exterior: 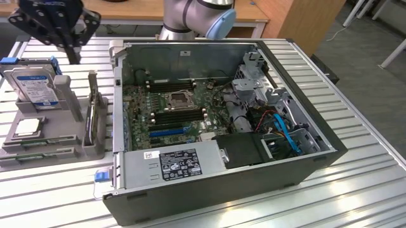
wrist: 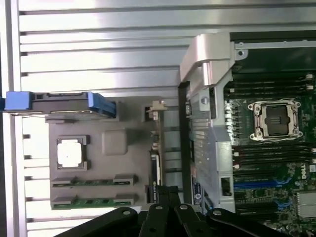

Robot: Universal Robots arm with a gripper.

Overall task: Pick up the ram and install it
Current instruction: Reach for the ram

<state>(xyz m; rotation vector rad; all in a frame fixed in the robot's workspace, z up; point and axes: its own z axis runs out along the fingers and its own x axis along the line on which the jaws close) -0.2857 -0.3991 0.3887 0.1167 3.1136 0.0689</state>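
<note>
Exterior view: upper body of end effector (exterior: 73, 58) and most of arm (exterior: 184, 14) cut off by the top edge; grey holder (exterior: 66, 102) clipped at the exterior view's left edge; ram (exterior: 38, 141) sunk in a holder groove, long edge alone exposed, chips and label too small to tell; print on power-supply label (exterior: 179, 166) illegible. Wrist view: rear of end effector (wrist: 166, 191) lost past the picture's edge; computer case (wrist: 210, 148) cut by the edge; motherboard (wrist: 276, 163) lettering blurred.
</note>
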